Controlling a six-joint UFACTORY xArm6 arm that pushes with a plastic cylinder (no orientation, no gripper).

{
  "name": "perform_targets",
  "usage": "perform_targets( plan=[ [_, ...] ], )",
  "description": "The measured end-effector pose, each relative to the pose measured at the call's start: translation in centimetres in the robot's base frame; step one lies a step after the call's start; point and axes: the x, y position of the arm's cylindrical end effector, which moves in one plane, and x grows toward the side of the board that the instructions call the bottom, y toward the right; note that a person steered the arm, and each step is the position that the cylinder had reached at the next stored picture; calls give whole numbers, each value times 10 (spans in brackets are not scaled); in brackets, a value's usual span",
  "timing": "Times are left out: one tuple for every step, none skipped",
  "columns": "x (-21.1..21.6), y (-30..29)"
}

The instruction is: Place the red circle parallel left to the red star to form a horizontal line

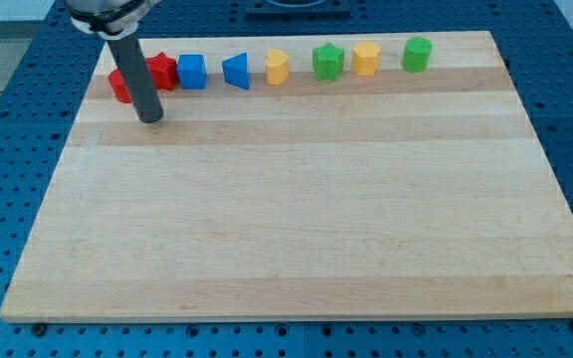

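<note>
The red circle (118, 86) sits at the tabletop's (286, 219) top-left, partly hidden behind our rod, just left of the red star (162, 71) and seemingly a touch lower. So we judge the line nearly formed. Our tip (150, 119) rests just below both; we have no fingers, and the other blocks line up rightward.

A straight dark grey rod makes up the visible end of the arm, smooth and cylindrical with a faint sheen down its length. It runs up into a wider, rounded mount of pale silver-grey metal with a dark underside, cut off by the view's top edge. My tip (151, 118) is blunt and flat-ended, the same dark grey.
</note>
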Motion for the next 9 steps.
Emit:
perform_targets(
  plan=[
    [-14, -10],
    [-18, -36],
    [-18, -39],
    [-26, -34],
    [-31, -33],
    [-31, -35],
    [-31, -36],
    [-34, -47],
    [-39, -58]
  ],
)
